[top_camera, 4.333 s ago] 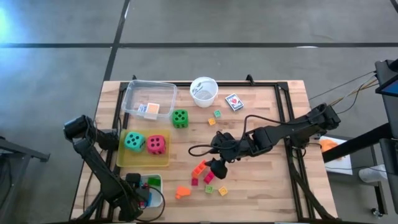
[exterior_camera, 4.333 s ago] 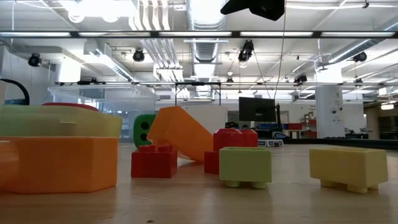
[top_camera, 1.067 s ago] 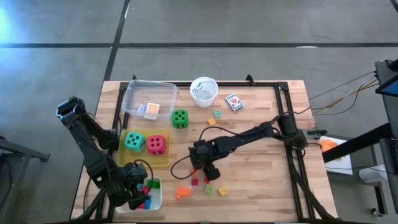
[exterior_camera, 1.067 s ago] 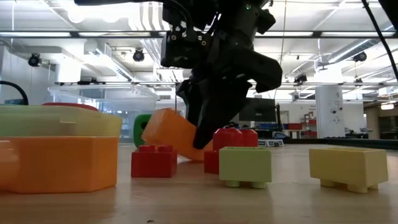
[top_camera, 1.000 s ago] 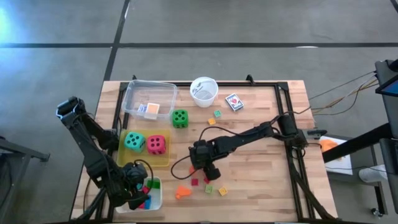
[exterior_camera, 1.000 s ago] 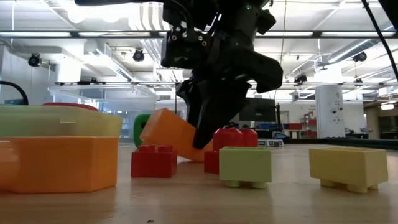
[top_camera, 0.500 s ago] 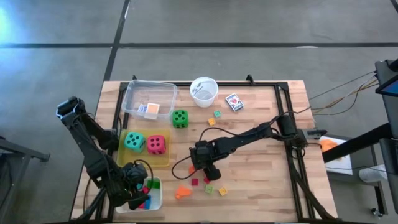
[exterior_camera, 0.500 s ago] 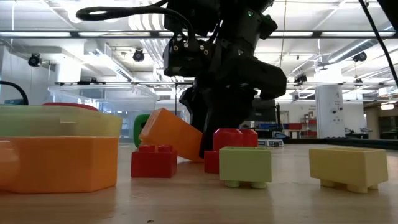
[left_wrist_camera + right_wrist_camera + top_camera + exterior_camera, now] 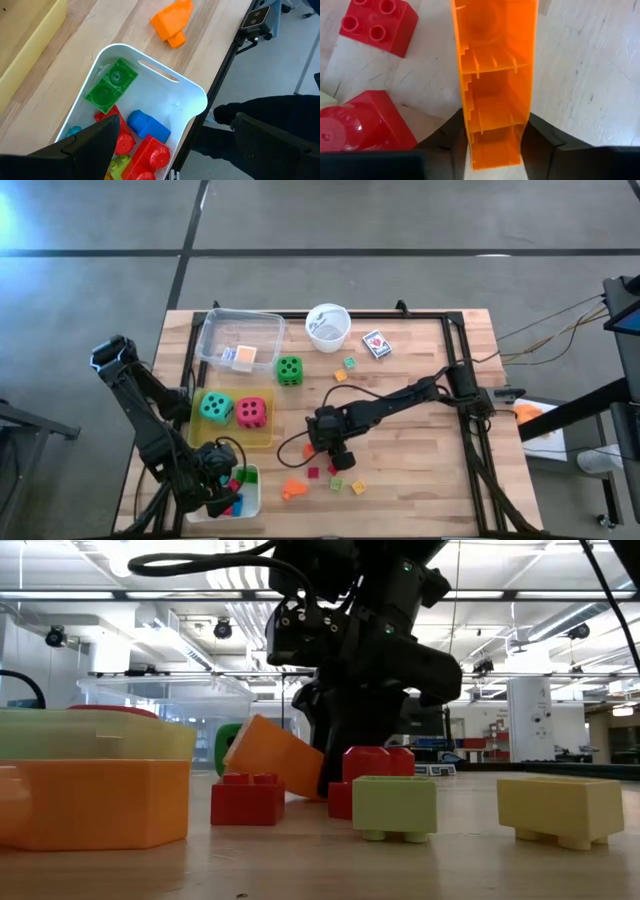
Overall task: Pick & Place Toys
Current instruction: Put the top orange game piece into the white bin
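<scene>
Wooden bench [image 9: 420, 470] on a grey concrete floor, and the action sits just below its centre. Right jaws [image 9: 493, 150] are down on the long orange block [image 9: 495, 75], one finger on each flank, closed against its sides at one end; in the low view that block [image 9: 275, 755] tilts with one end raised off the wood. Crowded spot: a red block [image 9: 380, 25] sits near it, and another red block [image 9: 357, 127] is just beside the jaws. From above, the right gripper [image 9: 335, 448] hangs over this cluster, with a yellow block [image 9: 358, 487] at about 4 o'clock from it and an orange piece [image 9: 292, 491] at 7 o'clock. Open wood stretches out toward 3 o'clock, right to the bench's edge.

Left jaws [image 9: 175, 135] stand wide with nothing between them, poised over the white tray [image 9: 192, 95] at the bench's 7 o'clock corner, right at the edge. Inside: a green block [image 9: 111, 85], a blue block [image 9: 147, 126], more red ones.

Teal die [image 9: 215, 407] and red die [image 9: 252, 412] rest in the yellow tray [image 9: 232, 439]; the green die [image 9: 289, 369] stands on bare wood at 2 o'clock from it. A card pack [image 9: 376, 343] lies near the far edge beside the white cup [image 9: 328, 327]; the clear tray [image 9: 238, 330] holds a small box.
</scene>
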Robot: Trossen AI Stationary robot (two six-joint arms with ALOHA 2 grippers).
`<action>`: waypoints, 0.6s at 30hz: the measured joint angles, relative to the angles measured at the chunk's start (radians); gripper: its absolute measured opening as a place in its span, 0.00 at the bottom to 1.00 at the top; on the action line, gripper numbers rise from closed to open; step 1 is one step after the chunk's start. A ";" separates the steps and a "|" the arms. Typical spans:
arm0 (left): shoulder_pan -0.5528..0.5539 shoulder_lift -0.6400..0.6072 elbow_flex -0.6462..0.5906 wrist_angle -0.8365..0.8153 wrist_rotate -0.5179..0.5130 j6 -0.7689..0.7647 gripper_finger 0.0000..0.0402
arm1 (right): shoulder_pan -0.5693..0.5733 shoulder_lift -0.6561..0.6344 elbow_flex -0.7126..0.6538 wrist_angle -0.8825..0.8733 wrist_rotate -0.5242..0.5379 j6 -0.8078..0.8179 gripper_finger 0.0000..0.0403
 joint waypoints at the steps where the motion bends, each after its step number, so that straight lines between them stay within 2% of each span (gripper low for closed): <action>1: 0.000 0.000 0.000 0.000 0.000 0.000 0.94 | 0.000 -0.002 -0.007 0.008 0.000 0.004 0.30; 11: 0.002 0.000 0.000 0.003 -0.001 -0.001 0.94 | 0.000 -0.004 -0.015 0.036 -0.009 0.079 0.30; 15: 0.002 0.000 0.004 0.011 -0.008 0.001 0.94 | -0.001 -0.010 -0.006 0.025 -0.089 0.128 0.30; 18: 0.002 -0.001 0.012 0.011 -0.067 0.023 0.93 | 0.001 -0.013 0.024 0.027 -0.168 0.160 0.30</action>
